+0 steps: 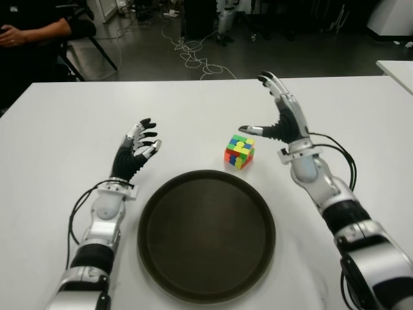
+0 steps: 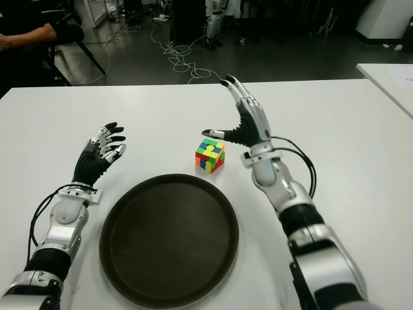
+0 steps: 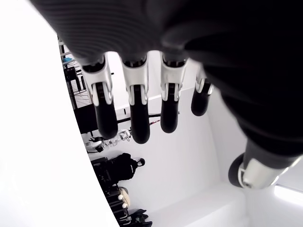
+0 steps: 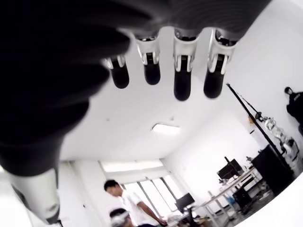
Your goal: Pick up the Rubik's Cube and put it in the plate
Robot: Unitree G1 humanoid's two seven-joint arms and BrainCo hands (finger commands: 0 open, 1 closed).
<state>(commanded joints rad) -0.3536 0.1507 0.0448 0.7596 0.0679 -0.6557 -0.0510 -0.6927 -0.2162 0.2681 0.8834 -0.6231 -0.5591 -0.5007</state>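
The Rubik's Cube (image 1: 239, 152) stands on the white table just beyond the far right rim of the round dark plate (image 1: 206, 236). My right hand (image 1: 279, 115) is raised just right of the cube, fingers spread and thumb pointing toward it, holding nothing. To the left of the plate, my left hand (image 1: 139, 148) hovers with relaxed fingers and an empty palm. Both wrist views show only spread fingers (image 4: 182, 75) with nothing between them.
The white table (image 1: 77, 129) reaches to the far edge, with dark floor and cables (image 1: 193, 55) beyond. A seated person (image 1: 32, 32) is at the far left. Another white table corner (image 1: 397, 68) shows at the right.
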